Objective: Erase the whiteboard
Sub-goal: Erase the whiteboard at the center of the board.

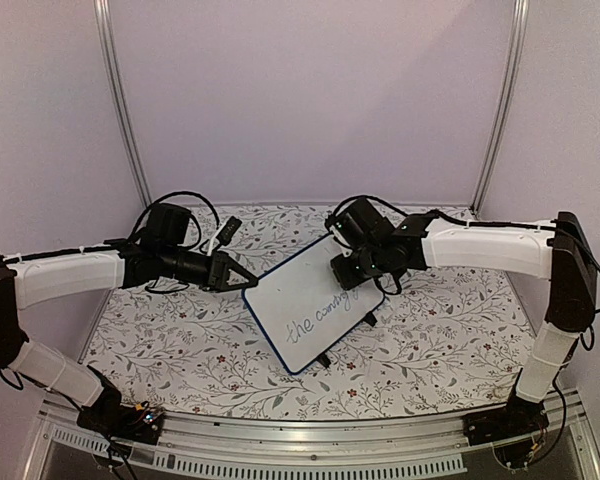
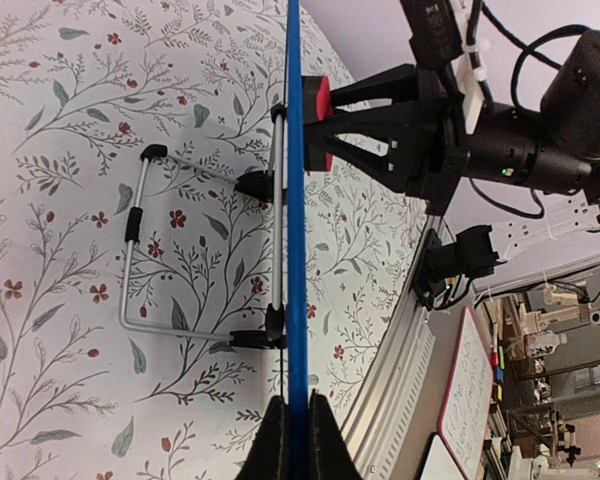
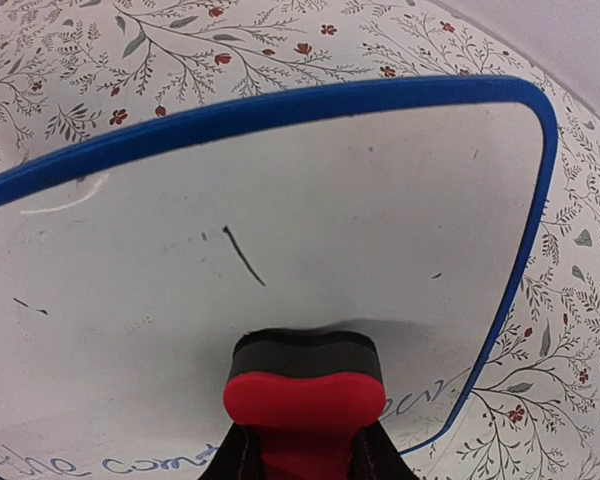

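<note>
The whiteboard [image 1: 305, 300] stands tilted on the floral table, blue-framed, with handwritten words along its lower part. My left gripper [image 1: 246, 282] is shut on the frame at the board's left edge. In the left wrist view that frame [image 2: 294, 200] runs edge-on between the closed fingers of my left gripper [image 2: 298, 440]. My right gripper [image 1: 346, 270] is shut on a red eraser [image 3: 305, 398], whose black felt presses against the whiteboard [image 3: 330, 190] face near the upper right corner. Blue writing [image 3: 70, 464] and a short black stroke [image 3: 243, 256] show on the board. The eraser [image 2: 321, 122] also shows beside the frame.
A wire stand [image 2: 140, 250] with black feet props the board from behind. An aluminium rail [image 1: 310, 440] runs along the table's near edge. Metal posts [image 1: 120, 100] rise at the back corners. Another whiteboard [image 2: 468, 395] lies off the table.
</note>
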Available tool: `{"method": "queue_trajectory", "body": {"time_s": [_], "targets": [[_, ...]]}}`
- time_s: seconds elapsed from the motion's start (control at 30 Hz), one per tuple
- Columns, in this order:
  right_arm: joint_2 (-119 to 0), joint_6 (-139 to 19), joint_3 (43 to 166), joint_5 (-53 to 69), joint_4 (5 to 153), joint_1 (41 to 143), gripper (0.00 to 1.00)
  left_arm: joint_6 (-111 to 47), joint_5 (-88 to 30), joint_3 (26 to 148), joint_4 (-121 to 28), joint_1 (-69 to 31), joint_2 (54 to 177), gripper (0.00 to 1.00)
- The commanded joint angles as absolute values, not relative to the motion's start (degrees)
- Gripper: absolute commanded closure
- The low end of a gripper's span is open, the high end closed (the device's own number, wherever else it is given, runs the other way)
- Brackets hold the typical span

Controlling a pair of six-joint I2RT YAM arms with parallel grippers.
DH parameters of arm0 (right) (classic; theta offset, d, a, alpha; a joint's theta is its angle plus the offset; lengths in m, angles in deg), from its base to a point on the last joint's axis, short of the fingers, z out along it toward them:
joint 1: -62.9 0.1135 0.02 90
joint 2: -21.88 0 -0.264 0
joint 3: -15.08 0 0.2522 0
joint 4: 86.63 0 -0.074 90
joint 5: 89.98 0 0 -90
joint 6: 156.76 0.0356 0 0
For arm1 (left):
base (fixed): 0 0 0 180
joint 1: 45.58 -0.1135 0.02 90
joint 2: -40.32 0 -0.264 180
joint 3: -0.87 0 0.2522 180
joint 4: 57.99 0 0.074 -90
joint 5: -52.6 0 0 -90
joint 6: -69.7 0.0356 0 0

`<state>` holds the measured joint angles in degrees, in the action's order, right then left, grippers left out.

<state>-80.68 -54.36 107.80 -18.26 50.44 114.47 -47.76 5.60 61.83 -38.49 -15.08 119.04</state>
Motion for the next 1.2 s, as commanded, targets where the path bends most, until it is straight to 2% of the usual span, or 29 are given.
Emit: {"method": "queue_trajectory", "body": {"time_s": [0.0,0.63,1.17], "targets": [[-82.09,-54.34,106.54,-17.99,50.95,113.97,0.8,-46.84,8.21,61.48,-39.85,-14.8,117.49,1.0],[-79.84,-52.35,99.09,-18.34,51.41,113.79,0.8,-46.8,8.21,61.45,-39.89,-14.81,117.57,1.0],[-82.15,-54.47,107.31,-18.78,49.88,113.75,0.8,-46.87,8.31,61.4,-39.98,-14.75,117.56,1.0]]}}
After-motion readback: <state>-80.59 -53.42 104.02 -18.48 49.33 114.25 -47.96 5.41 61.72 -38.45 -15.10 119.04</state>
